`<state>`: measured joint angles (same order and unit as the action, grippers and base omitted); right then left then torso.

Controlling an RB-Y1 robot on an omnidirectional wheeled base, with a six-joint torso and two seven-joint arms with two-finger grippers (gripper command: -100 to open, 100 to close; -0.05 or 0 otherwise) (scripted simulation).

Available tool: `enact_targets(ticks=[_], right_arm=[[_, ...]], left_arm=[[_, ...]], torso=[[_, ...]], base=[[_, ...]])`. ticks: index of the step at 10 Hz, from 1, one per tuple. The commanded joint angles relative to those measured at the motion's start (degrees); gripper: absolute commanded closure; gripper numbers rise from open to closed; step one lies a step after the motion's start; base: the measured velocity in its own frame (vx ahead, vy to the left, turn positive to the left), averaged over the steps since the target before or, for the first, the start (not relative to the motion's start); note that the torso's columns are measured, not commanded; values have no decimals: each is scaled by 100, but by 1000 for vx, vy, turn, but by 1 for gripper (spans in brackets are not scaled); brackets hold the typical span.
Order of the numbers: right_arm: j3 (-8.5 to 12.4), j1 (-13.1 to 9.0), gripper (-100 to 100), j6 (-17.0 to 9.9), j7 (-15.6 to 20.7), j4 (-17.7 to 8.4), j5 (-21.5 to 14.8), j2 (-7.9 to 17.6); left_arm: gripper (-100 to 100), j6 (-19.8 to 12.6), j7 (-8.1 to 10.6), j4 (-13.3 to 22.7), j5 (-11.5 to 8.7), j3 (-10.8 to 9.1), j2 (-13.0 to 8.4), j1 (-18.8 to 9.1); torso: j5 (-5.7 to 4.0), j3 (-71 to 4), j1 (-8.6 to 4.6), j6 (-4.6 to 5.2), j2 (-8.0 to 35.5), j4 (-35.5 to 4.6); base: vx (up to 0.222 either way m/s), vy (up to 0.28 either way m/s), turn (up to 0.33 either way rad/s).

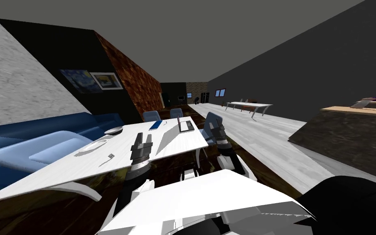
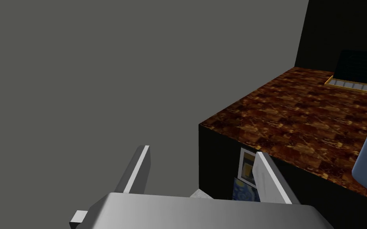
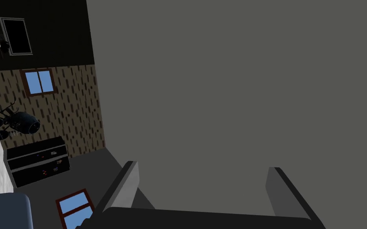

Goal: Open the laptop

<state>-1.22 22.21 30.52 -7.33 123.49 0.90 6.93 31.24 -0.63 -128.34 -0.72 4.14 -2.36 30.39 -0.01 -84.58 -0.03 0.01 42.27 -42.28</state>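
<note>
In the head view, a long white rectangular table (image 1: 60,167) stands beside a blue sofa (image 1: 40,126). The dark grey laptop (image 1: 186,125) lies at the table's far end, beyond the left gripper (image 1: 142,140) above its near edge and the right gripper (image 1: 217,128) off its right side. In the left wrist view that gripper's fingers (image 2: 138,169) stand spread, and in the right wrist view its fingers (image 3: 123,185) are spread too.

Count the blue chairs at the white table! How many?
3. The left chair and middle chair stand along the white table's far edge; the third chair is at its end by the laptop, beyond my right claw. Others may be hidden nearer me.
</note>
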Motion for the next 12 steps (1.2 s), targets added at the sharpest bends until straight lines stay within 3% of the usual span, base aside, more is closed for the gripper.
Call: enact_targets(ticks=[1, 5, 7, 12], right_arm=[[105, -410, -100, -58, -126, -166, 284, 129], [265, -922, -100, -124, -306, -398, 695, 240], [450, -1323, -100, -195, -515, -678, 1104, 310], [660, -2052, -100, -269, -749, -1009, 1656, 344]], left_arm=[[0, 0, 0, 0, 0, 0, 0, 1], [0, 0, 0, 0, 0, 0, 0, 0], [0, 0, 0, 0, 0, 0, 0, 0], [0, 0, 0, 0, 0, 0, 0, 0]], torso=[[3, 1, 12, 2, 2, -1], [1, 1, 3, -2, 2, -1], [1, 0, 5, -3, 0, 0], [3, 0, 9, -3, 0, 0]], base=[[-7, -43, 123], [-8, -52, 144], [-14, -56, 225], [-14, -44, 130]])
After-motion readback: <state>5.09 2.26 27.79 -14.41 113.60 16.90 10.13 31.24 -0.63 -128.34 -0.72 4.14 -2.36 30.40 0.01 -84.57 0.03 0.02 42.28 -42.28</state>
